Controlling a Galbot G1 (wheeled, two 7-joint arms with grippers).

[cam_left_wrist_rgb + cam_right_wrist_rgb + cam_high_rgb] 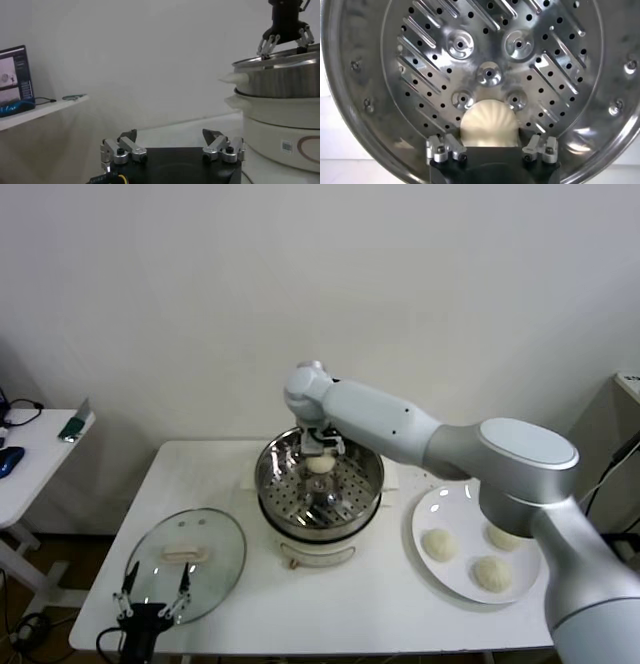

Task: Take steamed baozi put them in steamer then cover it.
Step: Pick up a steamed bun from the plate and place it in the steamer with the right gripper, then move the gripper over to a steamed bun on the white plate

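The steamer stands mid-table, a shiny perforated basket on a white pot base. One steamed baozi lies on its floor at the far side. My right gripper hangs just above it, open, its fingers standing apart on either side of the baozi without touching. Three more baozi rest on the white plate to the right. The cover, a glass lid with a cream handle, lies flat on the left. My left gripper waits open at the lid's near edge.
A side table with a phone and a blue mouse stands off the left end. The white table's front edge runs just behind my left gripper. The right arm reaches over the plate and steamer from the right.
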